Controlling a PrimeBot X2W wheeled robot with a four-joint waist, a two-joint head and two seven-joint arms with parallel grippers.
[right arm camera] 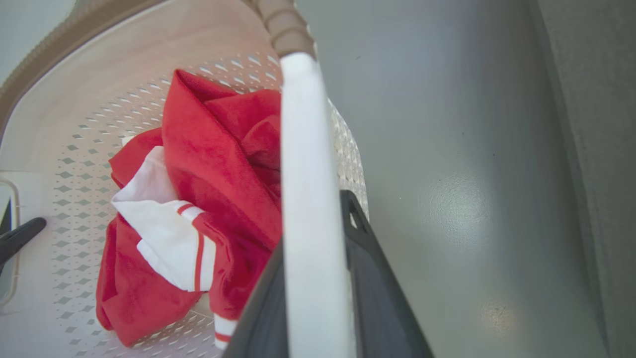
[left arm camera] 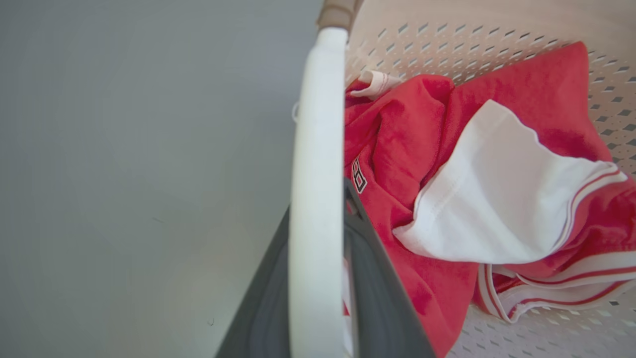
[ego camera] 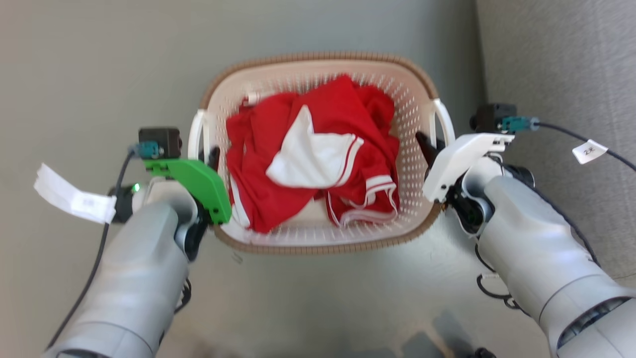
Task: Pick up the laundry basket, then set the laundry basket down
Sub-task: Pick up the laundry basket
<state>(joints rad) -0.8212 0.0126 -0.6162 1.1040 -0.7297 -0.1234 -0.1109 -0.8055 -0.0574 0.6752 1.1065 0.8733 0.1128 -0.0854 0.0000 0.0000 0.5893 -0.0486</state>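
Observation:
The laundry basket [ego camera: 318, 57], cream with perforated walls and a brown woven-look rim, sits centred in the head view. A red and white garment [ego camera: 318, 154] lies inside it. My left gripper [ego camera: 211, 156] is shut on the basket's white left handle [left arm camera: 318, 174], with a dark finger [left arm camera: 377, 288] on each side of the bar. My right gripper [ego camera: 427, 144] is shut on the white right handle [right arm camera: 308, 174] in the same way, its fingers [right arm camera: 372, 278] flanking it. Whether the basket rests on the grey floor or hangs above it, I cannot tell.
Smooth grey floor [ego camera: 99, 74] surrounds the basket. A textured grey surface [ego camera: 556, 74] runs along the right side, close to my right arm. Cables with white tags [ego camera: 69, 196] hang off both wrists.

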